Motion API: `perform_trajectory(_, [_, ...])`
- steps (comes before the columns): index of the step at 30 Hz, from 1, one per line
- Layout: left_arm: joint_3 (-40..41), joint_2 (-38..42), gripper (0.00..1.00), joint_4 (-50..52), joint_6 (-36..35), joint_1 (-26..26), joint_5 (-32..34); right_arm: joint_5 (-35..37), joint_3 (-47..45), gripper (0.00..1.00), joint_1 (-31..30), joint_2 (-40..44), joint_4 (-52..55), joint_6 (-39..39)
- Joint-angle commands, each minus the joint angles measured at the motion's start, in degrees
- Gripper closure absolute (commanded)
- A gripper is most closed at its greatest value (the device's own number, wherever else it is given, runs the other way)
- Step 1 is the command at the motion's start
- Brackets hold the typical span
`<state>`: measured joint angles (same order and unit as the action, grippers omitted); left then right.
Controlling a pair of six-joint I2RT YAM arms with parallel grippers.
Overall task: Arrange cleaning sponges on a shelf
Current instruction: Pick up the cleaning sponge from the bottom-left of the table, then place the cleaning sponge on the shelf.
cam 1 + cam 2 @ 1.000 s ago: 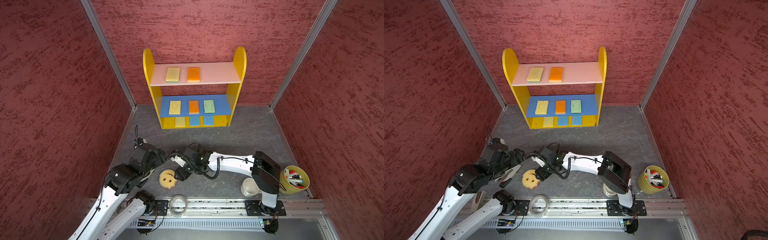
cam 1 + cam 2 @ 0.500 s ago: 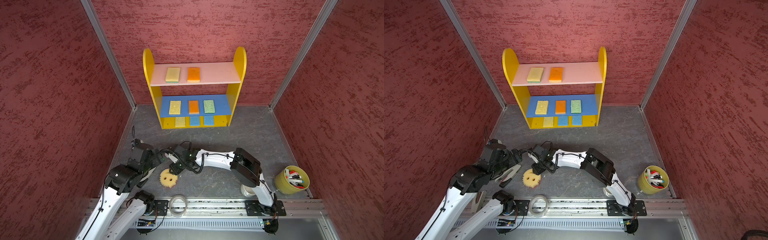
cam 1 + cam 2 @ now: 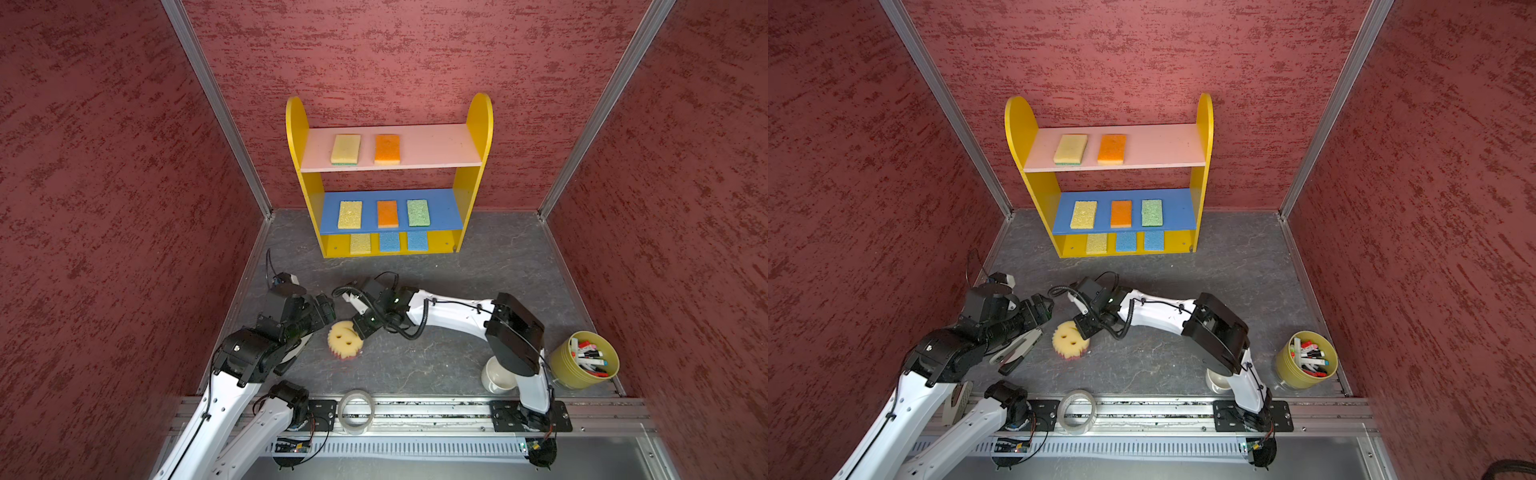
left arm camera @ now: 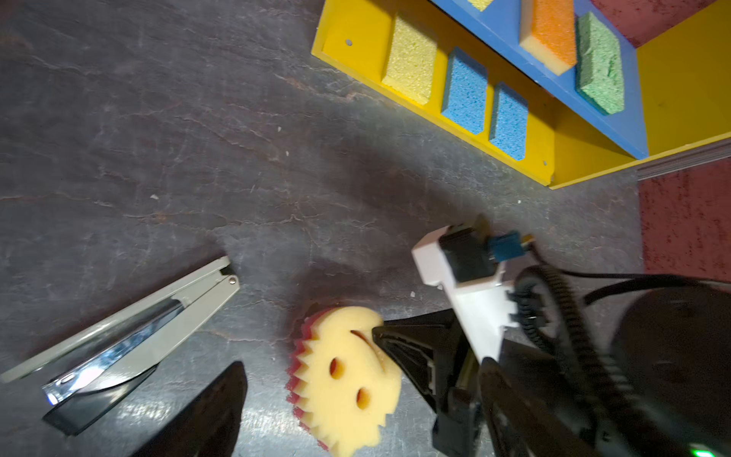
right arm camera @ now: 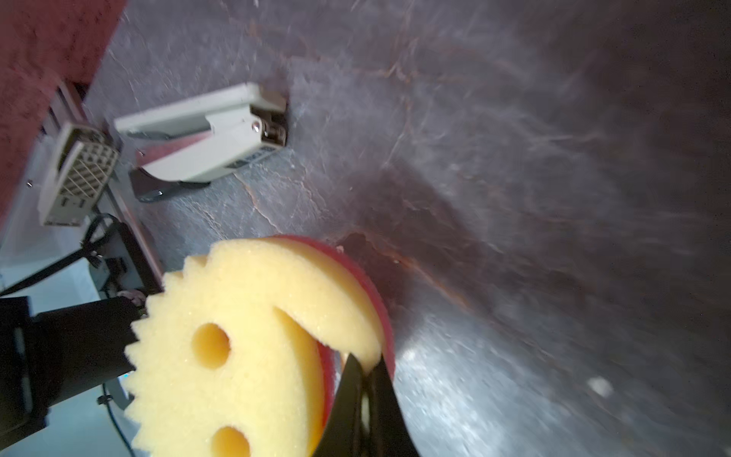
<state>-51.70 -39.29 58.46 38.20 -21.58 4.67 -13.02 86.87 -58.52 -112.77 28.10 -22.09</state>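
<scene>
Well in front of the shelf, on the table, pinched the round smiley sponge by its rim with the right tool; held the left tool spread.

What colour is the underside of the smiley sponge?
Pinkish red. The smiley sponge shows that backing best in the right wrist view.

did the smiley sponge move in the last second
Yes. The smiley sponge has shifted slightly away from the tape ring, toward the shelf, pinched by the right gripper.
</scene>
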Motion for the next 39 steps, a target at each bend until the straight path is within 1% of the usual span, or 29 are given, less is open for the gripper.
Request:
perform_trajectory(1, [-1.65,-2.67,0.12,-6.24,-1.98,-1.13,-5.75,3.29,2.83,0.95,4.74,8.7,7.09,-0.17])
perform_trajectory(4, [-3.97,-6.34,0.15,-9.58,-1.57,-4.72,-6.94,6.14,7.29,0.95,8.3,11.56,14.32,1.1])
perform_trajectory(8, [-9.13,-10.98,0.17,-14.24,-1.44,-10.69,-6.39,10.61,13.99,0.95,11.58,13.09,21.43,3.54])
perform_trajectory(11, [-13.58,-15.08,0.19,-16.16,-1.99,-13.04,-5.98,12.63,20.63,0.95,12.37,12.01,26.92,5.74])
perform_trajectory(13, [-15.1,-16.13,0.2,-19.0,-2.24,-14.02,-5.82,13.59,23.92,0.96,12.56,11.03,29.61,6.58])
perform_trajectory(17, [-15.5,-15.41,0.23,-25.2,-1.98,-14.57,-4.59,14.01,26.9,0.96,13.14,10.42,31.44,7.1])
perform_trajectory(21, [-16.5,-17.27,0.28,-24.78,-1.55,-14.54,-1.78,12.6,28.25,0.96,13.78,10.37,31.37,6.83])
perform_trajectory(23, [-16.84,-18.31,0.29,-24.47,-1.21,-14.54,-0.54,12.06,28.19,0.96,14.04,10.63,30.94,6.31])
perform_trajectory(27, [-18.74,-20.23,0.29,-21.24,-0.63,-14.56,1.37,12.22,27.85,0.96,14.4,11.48,30.03,5.61])
perform_trajectory(31, [-18.41,-21.17,0.21,-20.49,0.3,-14.59,1.11,12.04,27.71,0.97,15.1,12.64,28.98,4.98])
perform_trajectory(33, [-17.57,-21.27,0.21,-22.4,0.4,-14.5,0.56,11.12,27.48,0.97,15.28,13.42,28.45,4.65])
perform_trajectory(37, [-17.73,-22.56,0.29,-27.73,0.04,-14.3,-2.3,9.21,25.95,0.97,15.44,14.81,27.04,3.37])
perform_trajectory(39, [-18.54,-23.71,0.33,-27.77,0.52,-14.43,-3.08,9.06,25.42,0.98,15.57,15.64,26.42,2.78])
